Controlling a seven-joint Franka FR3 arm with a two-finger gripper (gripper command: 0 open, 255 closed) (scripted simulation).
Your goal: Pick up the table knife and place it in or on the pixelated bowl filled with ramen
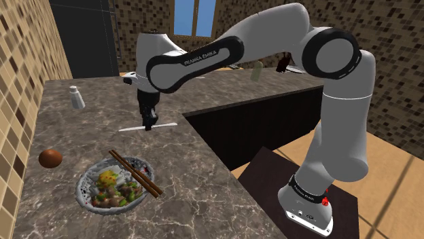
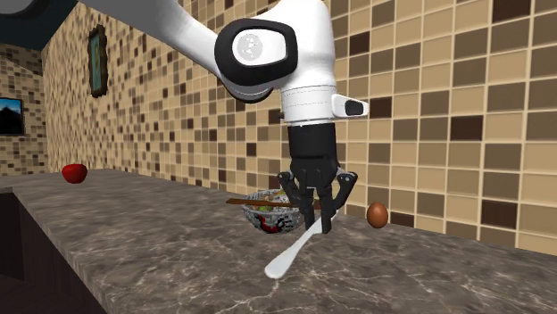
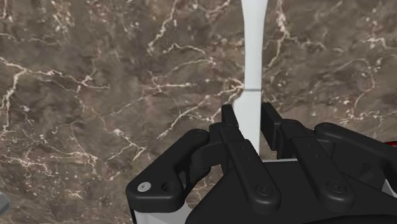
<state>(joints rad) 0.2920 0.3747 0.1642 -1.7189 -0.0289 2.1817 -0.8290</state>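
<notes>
Now my fingers (image 3: 230,122) are pinched narrowly onto the white table knife (image 3: 250,57), which runs out between them just over the tabletop (image 3: 95,95). The grasp seems made. Next I must lift it and carry it to the ramen bowl (image 1: 81,189), well apart from my fingers.
</notes>
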